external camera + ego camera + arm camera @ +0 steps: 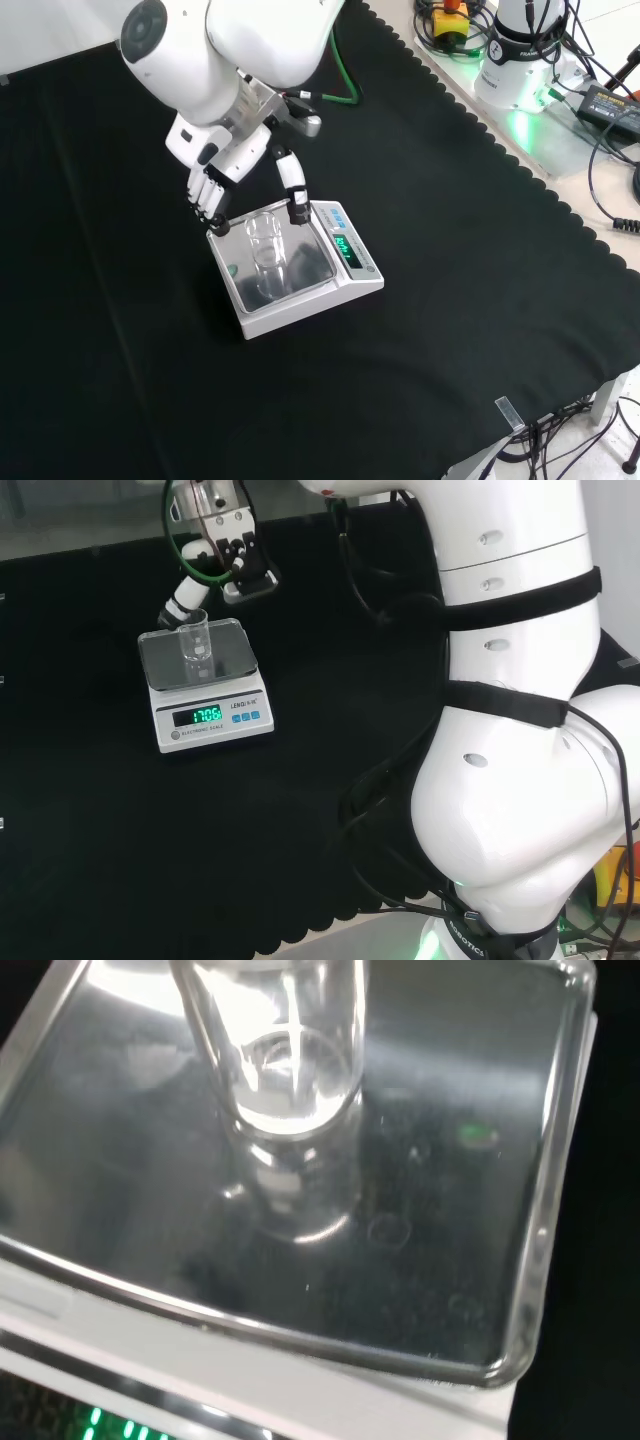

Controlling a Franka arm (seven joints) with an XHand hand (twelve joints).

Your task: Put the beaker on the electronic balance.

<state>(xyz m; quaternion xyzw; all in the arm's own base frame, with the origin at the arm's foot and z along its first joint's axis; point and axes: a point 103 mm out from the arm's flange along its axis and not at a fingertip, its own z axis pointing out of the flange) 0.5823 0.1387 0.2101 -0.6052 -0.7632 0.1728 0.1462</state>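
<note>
the beaker [194, 645] stands upright on the steel pan of the electronic balance [205, 683], about in the middle of the pan in the front view, and the wrist view shows its clear base resting on the metal. the lit display suggests the pan is bearing its weight. it looks like a small clear vessel, glass or plastic i can't tell, so probably light, stiff, smooth-walled and liable to slip or tip if nudged near the rim; the straight side wall, about mid-height, would be the place to take it, from both sides.

the hand [222, 170] hangs just above and behind the beaker at the pan's far edge in the front view. its fingers [208, 195] and thumb [295, 192] point down on either side with a gap between them, relaxed and released, with nothing held. whether a fingertip grazes the balance i can't tell. the black cloth [450, 280] around the balance is bare.
</note>
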